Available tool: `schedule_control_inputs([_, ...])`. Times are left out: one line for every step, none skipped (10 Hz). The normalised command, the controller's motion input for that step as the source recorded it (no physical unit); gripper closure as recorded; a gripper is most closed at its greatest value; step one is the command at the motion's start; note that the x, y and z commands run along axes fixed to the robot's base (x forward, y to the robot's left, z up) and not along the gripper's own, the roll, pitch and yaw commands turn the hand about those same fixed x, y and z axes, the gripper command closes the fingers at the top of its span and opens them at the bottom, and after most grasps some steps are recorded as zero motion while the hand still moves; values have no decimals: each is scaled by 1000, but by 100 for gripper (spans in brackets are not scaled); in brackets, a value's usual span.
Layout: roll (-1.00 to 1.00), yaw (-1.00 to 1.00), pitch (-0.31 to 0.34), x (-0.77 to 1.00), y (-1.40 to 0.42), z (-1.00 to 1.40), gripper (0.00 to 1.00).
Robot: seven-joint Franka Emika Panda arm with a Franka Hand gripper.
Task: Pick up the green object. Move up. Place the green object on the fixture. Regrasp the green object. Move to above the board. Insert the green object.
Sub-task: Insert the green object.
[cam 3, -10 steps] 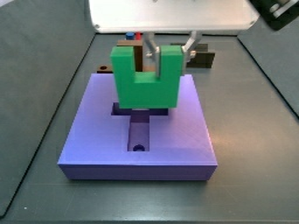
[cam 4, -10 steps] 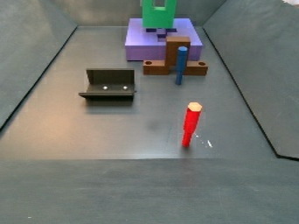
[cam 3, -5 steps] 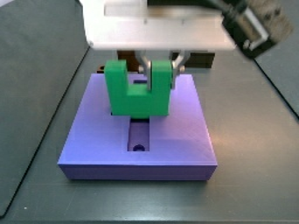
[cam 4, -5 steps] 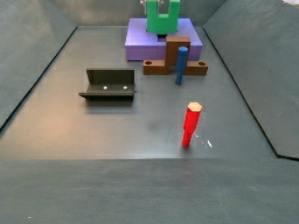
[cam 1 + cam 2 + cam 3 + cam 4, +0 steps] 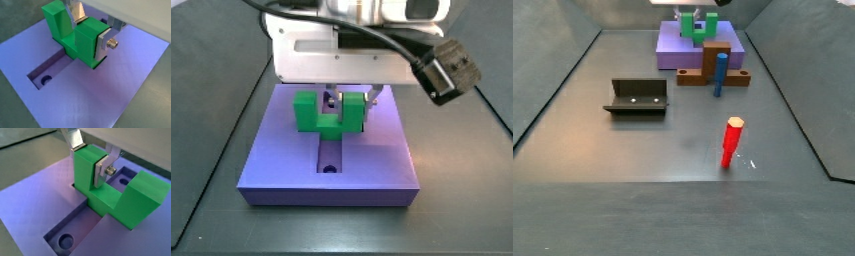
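The small bright green U-shaped block (image 5: 329, 113) is sitting low over the cross-shaped recess of the large flat purple-blue slab (image 5: 285, 170), its base seeming to touch the slot in a wrist view (image 5: 79, 42). The two-finger gripper (image 5: 93, 165) is clenching one green prong between flat silver plates. No writing is showing anywhere. The arm's white housing is hanging above the block's top in a side view (image 5: 700, 26). The low dark recessed fixture (image 5: 637, 96) is standing well apart, a thin red peg (image 5: 732, 142) nearer the camera.

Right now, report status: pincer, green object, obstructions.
Pincer shut on one prong of the green object, low over the board. Base at the cross-shaped recess, seating unconfirmed. Nothing blocking the recess.
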Motion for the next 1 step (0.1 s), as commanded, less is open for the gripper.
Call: schedule_control_inputs([0, 0, 0, 0, 0, 0, 100])
